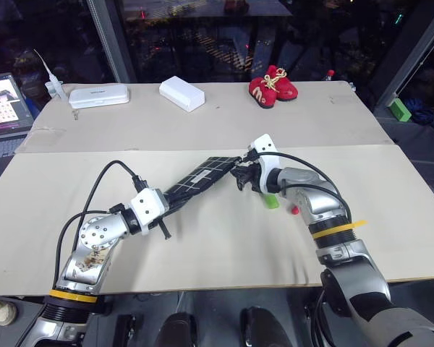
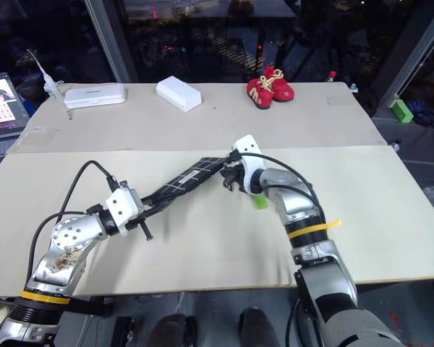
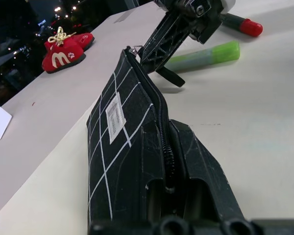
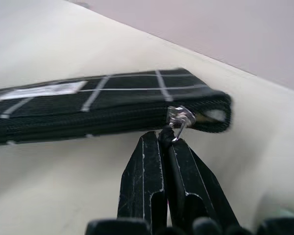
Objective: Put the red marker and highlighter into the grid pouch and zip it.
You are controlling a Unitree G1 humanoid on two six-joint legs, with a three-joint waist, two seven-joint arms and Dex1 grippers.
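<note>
A yellow arched "M" logo can be read on one of the red baby shoes (image 3: pixel 64 50), which stand near the far edge of the table (image 1: pixel 202 238), toward its right corner. It is the one sign that can be made out.

The grid pouch (image 3: pixel 118 147) carries a small white label (image 3: pixel 115 117) on its side with rows of tiny print, too small to read.

The flat white case (image 1: pixel 99 95) near the far left corner of the table bears a short dark line of print on its lid, also illegible.

The screen (image 1: pixel 5 103) past the table's left edge shows pictures and small rows of marks; no words can be told.
</note>
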